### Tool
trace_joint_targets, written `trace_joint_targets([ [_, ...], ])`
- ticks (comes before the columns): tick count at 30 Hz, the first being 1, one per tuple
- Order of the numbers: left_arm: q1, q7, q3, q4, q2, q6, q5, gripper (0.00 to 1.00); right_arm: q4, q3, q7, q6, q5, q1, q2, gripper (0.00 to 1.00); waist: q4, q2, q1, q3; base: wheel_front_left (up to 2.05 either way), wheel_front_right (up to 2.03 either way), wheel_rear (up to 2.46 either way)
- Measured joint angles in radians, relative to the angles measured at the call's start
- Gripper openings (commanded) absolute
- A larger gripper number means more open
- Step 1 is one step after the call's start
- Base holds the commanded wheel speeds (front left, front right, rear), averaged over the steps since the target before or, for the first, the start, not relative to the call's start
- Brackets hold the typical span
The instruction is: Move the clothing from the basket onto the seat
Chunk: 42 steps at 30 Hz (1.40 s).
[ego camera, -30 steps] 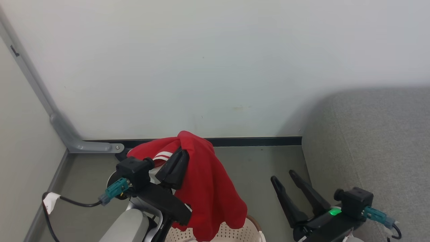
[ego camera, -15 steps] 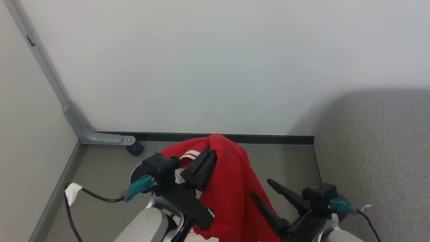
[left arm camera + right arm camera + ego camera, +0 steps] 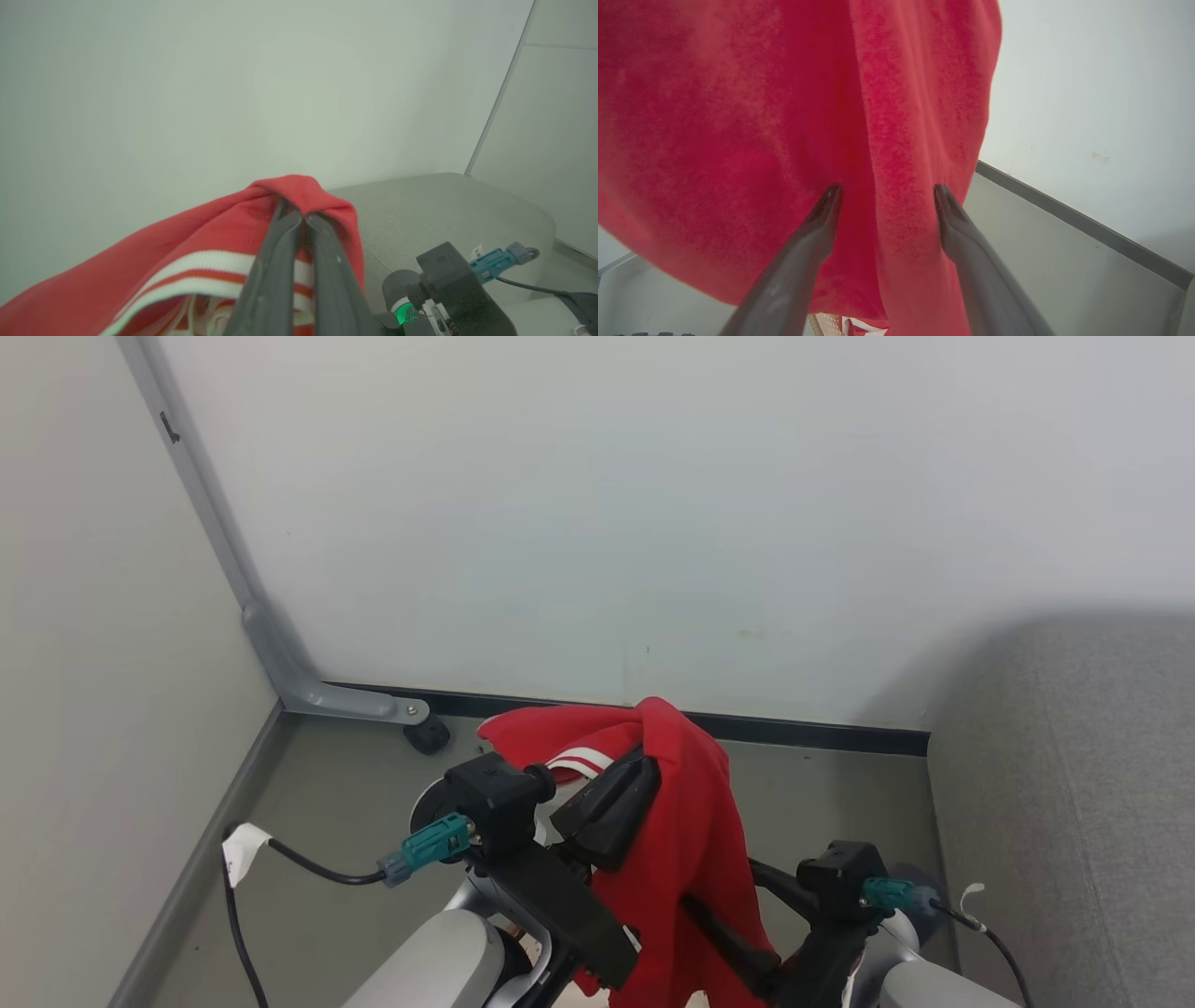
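Note:
The red clothing (image 3: 691,821) with white stripes hangs lifted in the air, pinched near its top fold by my left gripper (image 3: 639,761), which is shut on it. In the left wrist view the two fingers meet on the red fold (image 3: 302,215). My right gripper (image 3: 719,889) reaches in from the lower right, open, its fingertips against the hanging cloth. A fold of the clothing (image 3: 738,116) lies between those spread fingers (image 3: 887,193). A bit of the cream basket (image 3: 821,323) peeks out under the cloth. The grey seat (image 3: 1074,775) lies to the right.
A pale wall rises close ahead with a dark skirting strip (image 3: 803,733). A grey corner post (image 3: 280,663) and a small black caster (image 3: 428,735) stand at the left. A black cable (image 3: 308,868) trails over the grey floor.
The head camera has shifted, sliding the scene rightward. My right gripper has swung left from beside the seat to the hanging clothing, still open. The left gripper keeps its hold.

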Motion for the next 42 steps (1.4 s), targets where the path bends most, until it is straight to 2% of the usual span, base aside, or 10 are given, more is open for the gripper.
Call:
trace_joint_targets([
  [13,0.000,0.034,-0.042,-0.038,-0.002,0.000,-0.007,0.00,0.120,0.084,-0.029,0.000,0.028,-0.100,0.060,1.00,0.061,0.0000,0.0000,0.010,0.00,0.00,0.00],
  [14,0.000,0.034,-0.041,-0.040,-0.001,0.000,-0.007,0.00,0.128,0.088,-0.031,0.000,0.029,-0.107,0.067,0.49,0.063,0.0000,-0.0001,0.010,0.00,0.00,0.00],
  [15,0.000,0.035,-0.040,-0.040,0.001,0.000,-0.007,0.00,0.134,0.090,-0.038,0.000,0.035,-0.113,0.075,0.15,0.065,0.0000,-0.0001,0.011,0.00,0.00,0.00],
  [16,0.000,0.038,-0.040,-0.040,0.002,0.000,-0.009,0.00,0.140,0.091,-0.042,0.000,0.040,-0.119,0.081,0.00,0.066,0.0000,-0.0001,0.011,0.00,0.00,0.00],
  [24,0.003,0.042,-0.009,-0.016,0.042,0.009,-0.012,0.00,0.197,0.080,-0.072,0.000,0.091,-0.136,0.095,0.00,0.056,0.0000,-0.0002,0.012,0.00,0.00,0.00],
  [32,0.058,0.040,0.016,-0.006,0.084,0.026,-0.013,0.00,0.220,0.002,-0.086,0.000,0.149,-0.128,0.091,0.00,0.022,0.0000,-0.0002,0.005,0.00,0.00,0.00],
  [42,0.095,0.038,0.007,-0.006,0.089,0.036,-0.013,0.00,0.197,-0.117,-0.089,0.000,0.188,-0.095,0.078,0.00,-0.028,0.0000,-0.0002,-0.003,0.00,0.00,0.00],
])
